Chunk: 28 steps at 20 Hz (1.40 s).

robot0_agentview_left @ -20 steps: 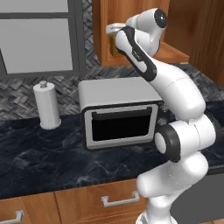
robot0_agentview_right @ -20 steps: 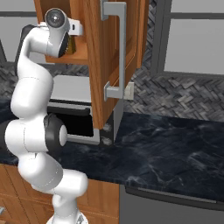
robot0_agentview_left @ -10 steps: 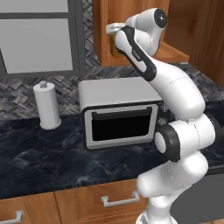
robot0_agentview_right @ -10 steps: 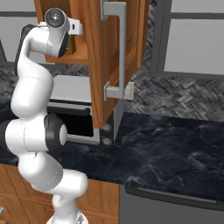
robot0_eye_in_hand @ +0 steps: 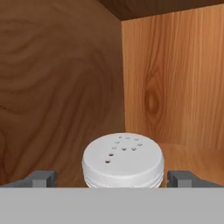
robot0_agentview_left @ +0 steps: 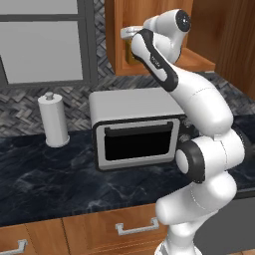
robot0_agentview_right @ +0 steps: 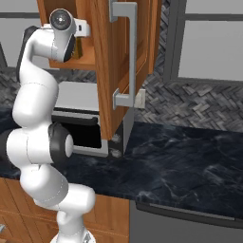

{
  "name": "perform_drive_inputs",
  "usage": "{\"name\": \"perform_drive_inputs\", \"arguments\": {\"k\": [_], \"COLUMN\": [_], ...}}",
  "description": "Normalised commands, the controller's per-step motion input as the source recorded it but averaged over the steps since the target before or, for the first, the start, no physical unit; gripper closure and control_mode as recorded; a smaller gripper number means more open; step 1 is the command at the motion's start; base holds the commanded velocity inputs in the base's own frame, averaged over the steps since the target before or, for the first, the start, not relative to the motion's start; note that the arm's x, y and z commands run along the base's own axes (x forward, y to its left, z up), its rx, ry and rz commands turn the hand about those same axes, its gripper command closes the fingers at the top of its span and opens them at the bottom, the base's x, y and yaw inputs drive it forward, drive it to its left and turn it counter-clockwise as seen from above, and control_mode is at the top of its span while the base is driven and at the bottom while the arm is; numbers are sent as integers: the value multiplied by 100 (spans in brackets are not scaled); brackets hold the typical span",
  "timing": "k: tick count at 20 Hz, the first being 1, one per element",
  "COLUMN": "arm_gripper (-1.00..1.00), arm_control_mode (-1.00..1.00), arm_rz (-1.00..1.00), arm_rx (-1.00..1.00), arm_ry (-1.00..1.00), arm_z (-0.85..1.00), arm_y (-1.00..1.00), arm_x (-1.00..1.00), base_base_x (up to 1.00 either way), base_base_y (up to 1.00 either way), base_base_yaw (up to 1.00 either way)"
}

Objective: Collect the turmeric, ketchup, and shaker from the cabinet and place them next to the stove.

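The end effector [robot0_eye_in_hand: 113,178] is held wide open, gripping nothing — its tips straddle the turmeric [robot0_eye_in_hand: 123,160], presumably for grasping, which stands on the cabinet [robot0_eye_in_hand: 175,83] shelf near its far corner.

Turmeric [robot0_eye_in_hand: 123,160] stands between spread fingers [robot0_eye_in_hand: 41,179]; cabinet [robot0_eye_in_hand: 175,83] corner walls close behind; room above lid.

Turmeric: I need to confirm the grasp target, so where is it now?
In the hand view the turmeric stands on the cabinet shelf near its back corner, its white perforated lid between the open gripper fingertips.
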Motion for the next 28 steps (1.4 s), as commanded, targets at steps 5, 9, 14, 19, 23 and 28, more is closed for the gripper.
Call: {"name": "perform_drive_inputs", "arguments": {"k": [5,9,14,19,23,28], "arm_gripper": [-100,-100,-100,-100,-100,-100], "arm_control_mode": [-100,-100,-100,-100,-100,-100], "arm_rz": [0,0,0,0,1,7], "arm_rx": [0,0,0,2,1,0], "arm_ry": [0,0,0,0,0,0], "arm_z": [0,0,0,-4,0,0], "arm_y": [-13,-16,-16,-35,-11,1], "arm_x": [22,31,17,4,2,11], "base_base_x": [0,0,0,0,0,0], "base_base_y": [0,0,0,0,0,0], "base_base_yaw": [0,0,0,0,0,0]}}
